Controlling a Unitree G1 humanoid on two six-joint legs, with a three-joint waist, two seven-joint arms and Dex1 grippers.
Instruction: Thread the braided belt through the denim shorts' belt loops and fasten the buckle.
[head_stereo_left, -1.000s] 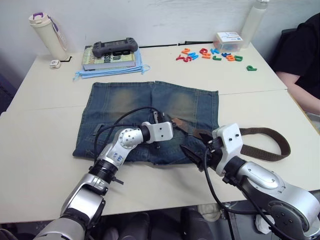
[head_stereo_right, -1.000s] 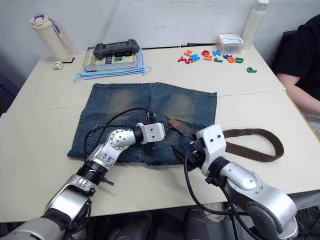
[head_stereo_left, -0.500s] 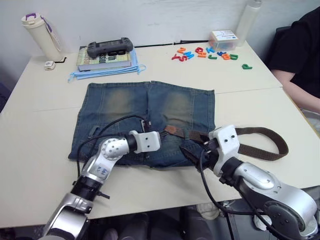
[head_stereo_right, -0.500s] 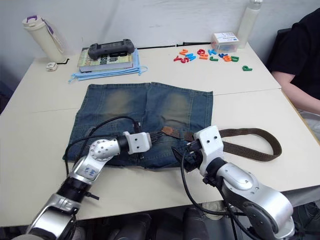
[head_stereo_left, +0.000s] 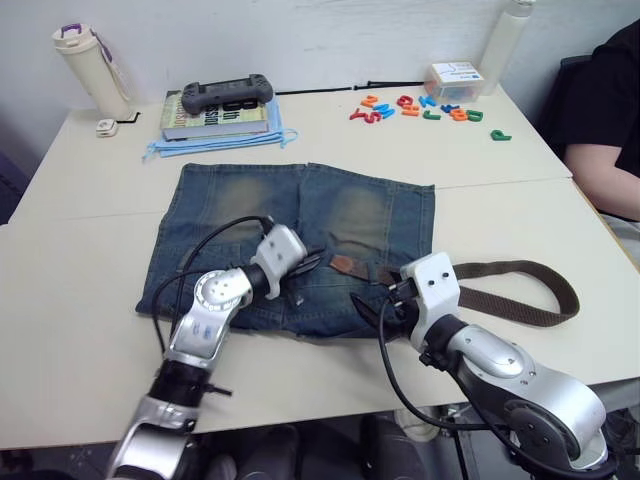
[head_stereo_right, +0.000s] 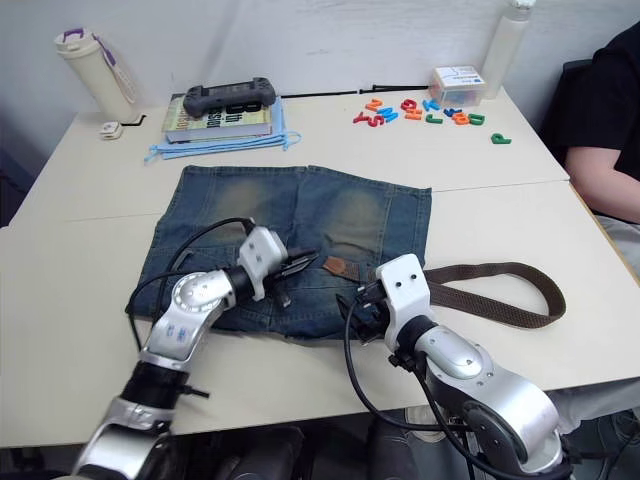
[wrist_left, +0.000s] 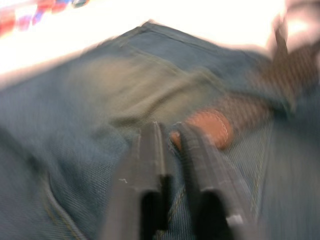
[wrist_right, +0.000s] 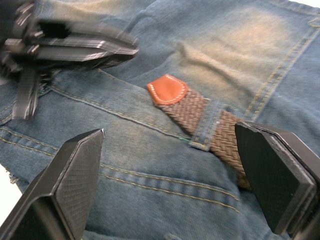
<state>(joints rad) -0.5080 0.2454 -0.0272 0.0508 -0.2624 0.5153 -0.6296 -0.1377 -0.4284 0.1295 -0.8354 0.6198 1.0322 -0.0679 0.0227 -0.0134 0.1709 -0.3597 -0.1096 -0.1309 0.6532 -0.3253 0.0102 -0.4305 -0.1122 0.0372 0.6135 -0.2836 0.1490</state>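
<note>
Here the denim shorts (head_stereo_left: 300, 235) lie flat on the pale table (head_stereo_left: 80, 230), waistband toward the robot. The braided belt (head_stereo_left: 505, 295) runs from a loop on the bare table at the robot's right onto the waistband, where it passes under one of the belt loops (wrist_right: 206, 129); its tan leather tip (wrist_right: 168, 89) lies on the denim just past that loop. The buckle cannot be made out. The left gripper (head_stereo_left: 305, 264) hovers low over the waistband, its two black fingers (wrist_left: 150, 160) drawn almost together with only a thin slit between them, holding nothing, their ends just beside the tan tip. The right gripper (wrist_right: 170, 175) sits over the waistband on the other side of the threaded loop, its fingers spread wide apart and empty, the belt running between them. Toward the far edge of the table are a book (head_stereo_left: 215, 115) with a black game controller (head_stereo_left: 227, 92) on top, scattered coloured letters (head_stereo_left: 420, 107), a small box (head_stereo_left: 455, 78) and a bottle (head_stereo_left: 88, 55). A person's dark sleeve (head_stereo_left: 605, 100) shows at the robot's right.
</note>
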